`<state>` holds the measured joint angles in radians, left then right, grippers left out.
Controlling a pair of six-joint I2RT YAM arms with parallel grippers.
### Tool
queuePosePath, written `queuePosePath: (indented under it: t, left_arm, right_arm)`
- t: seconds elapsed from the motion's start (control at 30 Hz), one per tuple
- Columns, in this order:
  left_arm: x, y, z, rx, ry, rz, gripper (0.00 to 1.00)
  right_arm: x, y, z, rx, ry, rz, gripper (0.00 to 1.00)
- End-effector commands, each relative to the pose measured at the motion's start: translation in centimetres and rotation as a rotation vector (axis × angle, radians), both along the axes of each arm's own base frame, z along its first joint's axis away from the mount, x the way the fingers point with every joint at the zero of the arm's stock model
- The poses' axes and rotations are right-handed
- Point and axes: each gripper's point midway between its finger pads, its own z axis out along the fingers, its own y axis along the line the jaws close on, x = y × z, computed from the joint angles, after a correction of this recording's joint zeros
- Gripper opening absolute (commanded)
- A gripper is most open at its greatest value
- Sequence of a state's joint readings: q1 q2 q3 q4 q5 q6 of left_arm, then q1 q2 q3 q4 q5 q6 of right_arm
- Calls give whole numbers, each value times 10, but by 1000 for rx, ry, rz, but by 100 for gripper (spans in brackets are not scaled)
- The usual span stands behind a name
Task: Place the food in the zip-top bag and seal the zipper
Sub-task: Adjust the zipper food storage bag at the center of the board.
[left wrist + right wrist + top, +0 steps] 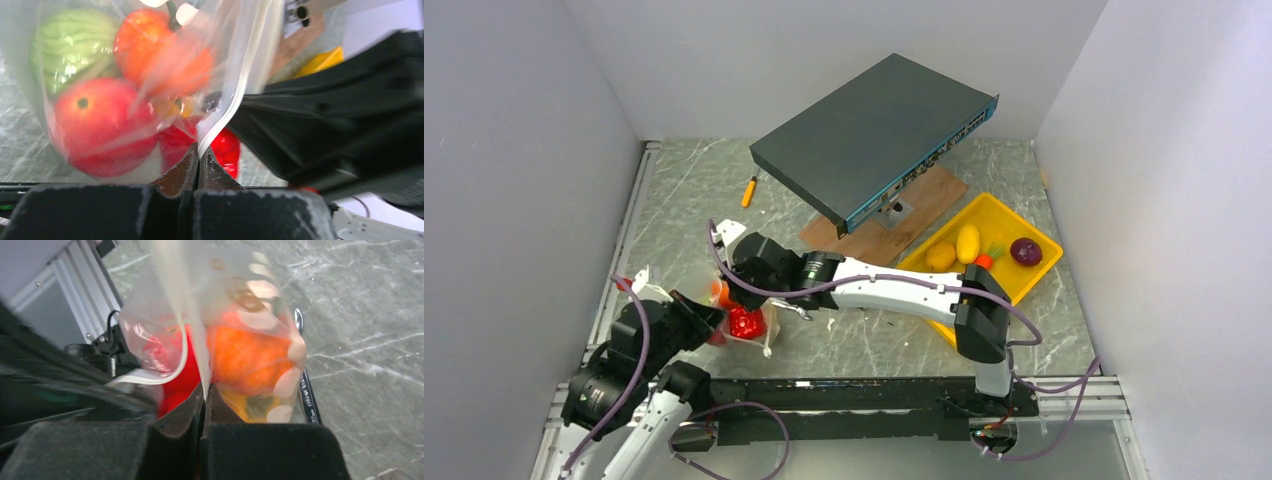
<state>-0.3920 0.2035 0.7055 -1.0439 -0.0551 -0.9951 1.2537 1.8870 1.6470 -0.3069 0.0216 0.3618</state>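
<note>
Left side, near edge of bench (674,220). My left hand (199,152) is closed, fingers pinched on the zipper (235,95) at the lower end of the strip. The strip runs up and away from the fingertips.

Bag (744,322) sits between my two hands, near the left front of the bench. I cannot tell whether it rests on the surface or hangs. Inside, through the plastic:
- cabbage (70,47), upper left in the left wrist view
- pumpkin (165,47) beside it, touching
- red pepper (95,125) below both
- something yellow low in the bag; I cannot tell what

My right hand (205,390) is also clamped tight on the zipper, from the far side of the bag. In the right wrist view one lip of the strip bows out to the side, so the mouth is not pressed together along its whole length. A wrench (306,390) lies on the bench just beside the bag.

Further back, a screwdriver (749,190) lies alone. A switch (874,135) stands tilted over a board (929,205).

Right side: tray (1014,215) holding two potatoes (941,256), carrot (984,261) and onion (1025,251), well apart from the bag.
</note>
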Motion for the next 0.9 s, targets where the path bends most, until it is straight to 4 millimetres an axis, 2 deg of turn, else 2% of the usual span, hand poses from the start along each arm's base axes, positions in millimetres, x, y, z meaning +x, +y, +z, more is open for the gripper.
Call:
queuePosePath:
  t: [0.0,0.07,0.13,0.23,0.3,0.37,0.47,0.53,0.6,0.73,0.8,0.87]
  left_arm:
    - [4,-1,90,-106,-226,13,0]
    - [-4,13,109,-77,-251,53,0]
    - [-9,30,105,-36,-231,124,0]
    - [-15,43,73,-28,-158,205,0]
    - [-15,39,49,-57,-117,212,0]
    - [-17,36,34,-94,-104,215,0]
    - [-19,35,16,-127,-82,232,0]
    - [-16,35,11,-140,-81,247,0]
    - [-14,32,31,-169,-143,226,0]
    - [-16,31,84,-155,-218,179,0]
    - [-18,30,94,-128,-201,164,0]
    - [-16,27,81,-106,-152,149,0]
  right_arm:
    - [8,5,65,85,-107,13,0]
    - [5,3,84,109,-119,27,0]
    - [3,0,99,121,-113,33,0]
    - [-3,-4,116,138,-87,38,0]
    - [-10,-6,118,151,-62,61,0]
    - [-9,-3,108,145,-56,67,0]
    - [0,4,79,94,-39,63,0]
    - [9,9,67,63,-51,40,0]
    - [11,10,75,43,-67,40,0]
    - [1,11,123,141,-91,76,0]
    - [-3,8,138,164,-84,87,0]
    - [-7,7,136,168,-70,102,0]
